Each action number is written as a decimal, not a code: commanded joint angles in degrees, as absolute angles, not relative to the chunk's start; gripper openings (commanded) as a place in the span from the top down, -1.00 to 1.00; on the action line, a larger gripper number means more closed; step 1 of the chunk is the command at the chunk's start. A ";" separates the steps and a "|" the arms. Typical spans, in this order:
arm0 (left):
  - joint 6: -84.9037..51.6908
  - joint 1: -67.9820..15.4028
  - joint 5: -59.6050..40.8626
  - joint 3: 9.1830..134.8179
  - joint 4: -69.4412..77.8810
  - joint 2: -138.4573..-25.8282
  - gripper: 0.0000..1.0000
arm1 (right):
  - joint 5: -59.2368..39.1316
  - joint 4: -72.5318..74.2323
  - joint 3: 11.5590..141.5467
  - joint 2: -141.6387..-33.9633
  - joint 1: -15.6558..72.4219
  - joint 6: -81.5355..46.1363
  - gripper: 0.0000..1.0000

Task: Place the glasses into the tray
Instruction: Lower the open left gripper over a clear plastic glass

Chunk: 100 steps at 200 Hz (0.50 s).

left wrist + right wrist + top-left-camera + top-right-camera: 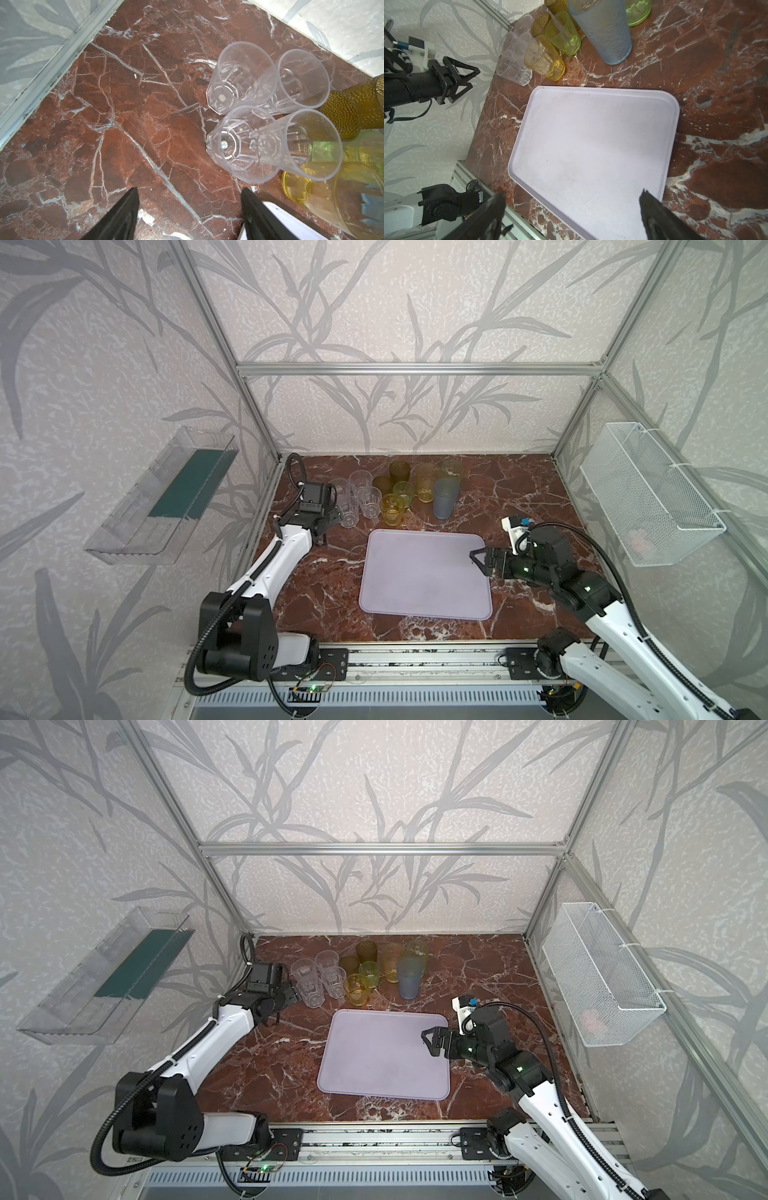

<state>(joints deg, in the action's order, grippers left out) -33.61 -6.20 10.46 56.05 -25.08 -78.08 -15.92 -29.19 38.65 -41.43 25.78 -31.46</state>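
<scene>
Your left pincer, jaws apart, empty; nearest clear glass upright just beside it; right pincer, spread wide over tray, farther off.

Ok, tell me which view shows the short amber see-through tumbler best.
The right wrist view: the short amber see-through tumbler stands whole, close and unblocked. Both top views show it small. The left wrist view catches only part, cut by the frame beside a clear faceted tumbler.
</scene>
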 commanded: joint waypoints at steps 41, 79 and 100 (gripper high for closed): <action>-33.37 -5.88 8.95 62.82 -26.30 -85.87 -0.23 | -14.15 -31.05 37.32 -38.59 25.49 -31.90 -0.98; -33.12 -5.91 7.33 62.05 -22.22 -87.18 -0.03 | -13.63 -32.87 37.85 -38.42 25.48 -30.96 -0.98; -32.87 -5.89 6.45 63.15 -22.53 -88.59 0.04 | -12.95 -33.72 37.86 -38.41 25.48 -30.92 -0.98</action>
<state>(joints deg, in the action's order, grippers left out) -33.17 -6.20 7.73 61.56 -23.49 -87.18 -14.28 -31.88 37.95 -39.16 25.74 -31.55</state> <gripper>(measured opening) 0.509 0.991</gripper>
